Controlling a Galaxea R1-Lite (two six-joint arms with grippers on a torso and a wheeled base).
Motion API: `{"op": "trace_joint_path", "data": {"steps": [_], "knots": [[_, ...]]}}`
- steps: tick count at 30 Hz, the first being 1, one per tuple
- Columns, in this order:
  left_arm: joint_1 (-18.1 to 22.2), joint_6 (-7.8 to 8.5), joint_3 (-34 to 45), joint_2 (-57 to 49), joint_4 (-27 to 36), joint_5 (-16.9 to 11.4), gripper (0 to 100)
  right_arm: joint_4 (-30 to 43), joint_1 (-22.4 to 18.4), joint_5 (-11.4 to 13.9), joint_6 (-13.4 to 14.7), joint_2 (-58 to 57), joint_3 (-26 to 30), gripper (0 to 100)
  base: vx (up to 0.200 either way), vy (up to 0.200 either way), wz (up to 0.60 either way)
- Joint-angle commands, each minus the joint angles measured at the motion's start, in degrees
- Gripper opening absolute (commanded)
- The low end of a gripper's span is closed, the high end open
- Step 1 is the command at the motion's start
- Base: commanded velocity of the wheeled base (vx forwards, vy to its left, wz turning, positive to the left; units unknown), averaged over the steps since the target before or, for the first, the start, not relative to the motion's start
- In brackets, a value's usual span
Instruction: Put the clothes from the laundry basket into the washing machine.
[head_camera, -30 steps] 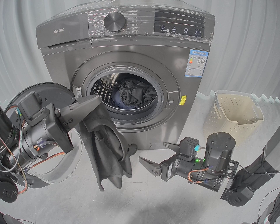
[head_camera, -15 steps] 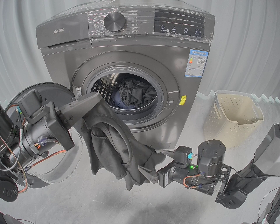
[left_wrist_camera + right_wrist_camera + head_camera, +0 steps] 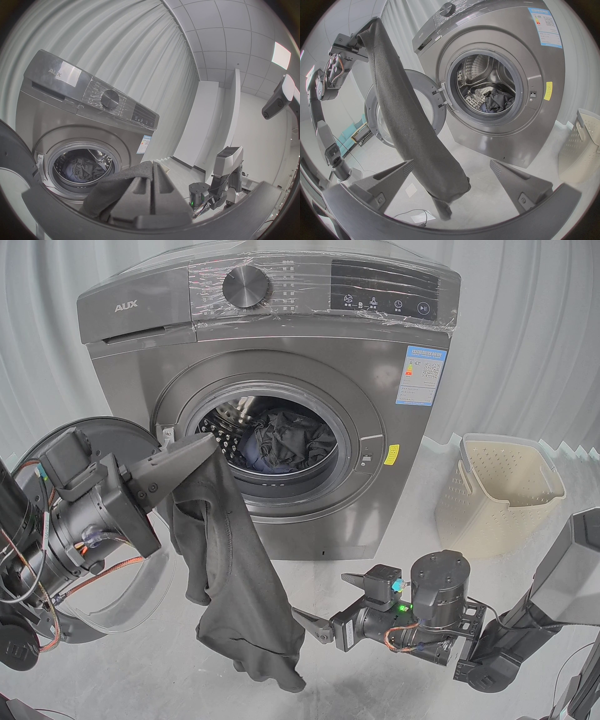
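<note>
So the left gripper (image 3: 208, 444) is clamped shut on the top edge of a long dark grey cloth garment (image 3: 231, 565). It's holding it up just in front of the round opening (image 3: 275, 440) of the grey front-loading washing machine (image 3: 269, 334), a bit toward the hinge side. The garment hangs straight down from that one pinch, and its bottom end is low, near the floor. A crumpled pile of dark clothes (image 3: 287, 440) is sitting inside the drum. The round door (image 3: 100, 434) is swung wide open to the left. The cream perforated plastic laundry basket (image 3: 553, 480) stands on the floor to the right of the machine.

The right gripper (image 3: 319, 595) is down low with its jaws wide apart, right beside the hanging tail. In the right wrist view the cloth runs between its fingers, but I can't tell if it's touching.

Here's what I'd worry about:
- **Trailing tail:** if the top goes into the drum alone, the tail could drape over the door rim and trail outside.
- **Snagging:** it could also catch on the hinge hardware by the opening.
- **Slipping:** that's a lot of cloth on one small pinch, so a quick swing might pull it free and drop it on the floor.
- **Missed grab:** the right gripper closing on swaying cloth might just miss.
</note>
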Motion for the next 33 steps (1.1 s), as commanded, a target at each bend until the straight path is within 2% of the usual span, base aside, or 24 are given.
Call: {"op": "trace_joint_path", "data": {"steps": [1, 4, 10, 14, 19, 22, 27, 29, 33], "knots": [[0.2, -0.04, 0.0, 0.0, 0.0, 0.1, 0, 0.0, 0.6, 0.0, 0.0, 0.1, 0.2, 100, 0.000, 0.000, 0.00], [0.2, -0.04, 0.0, 0.1, 0.0, 0.2, 0, 0.0, 1.2, 0.0, 0.1, 0.2, 0.2, 100, 0.000, 0.000, 0.00], [0.3, -0.04, -0.6, 1.2, 0.0, 2.4, 0, -0.1, 3.0, 0.0, 0.4, 1.1, 0.2, 100, 0.000, 0.000, 0.00], [0.4, -0.04, -0.7, 1.5, 0.0, 2.5, 0, -0.2, 3.6, 0.1, 0.5, 1.8, 0.1, 100, 0.000, 0.000, 0.00], [0.4, 0.05, -1.4, 2.8, 0.0, 4.0, 0, -2.1, 5.5, 1.1, 0.8, 3.8, -1.2, 100, 0.000, 0.000, 0.00], [0.4, 0.32, -1.8, 3.3, 0.0, 4.8, 0, -5.3, 5.9, 2.3, 0.6, 6.5, -2.8, 100, 0.000, 0.000, 0.00], [0.5, 0.32, -2.5, 4.0, 0.0, 5.9, 0, -5.7, 7.0, 2.6, 0.6, 8.8, -5.0, 100, 0.000, 0.000, 0.00], [0.5, 0.32, -2.8, 4.3, 0.0, 6.9, 0, -5.8, 8.5, 2.6, 0.7, 9.8, -6.4, 100, 0.000, 0.000, 0.00], [0.5, 0.32, -3.0, 4.7, 0.0, 7.1, 0, -5.9, 10.7, 2.8, 1.9, 11.0, -8.0, 100, 0.000, 0.000, 0.00]]}}
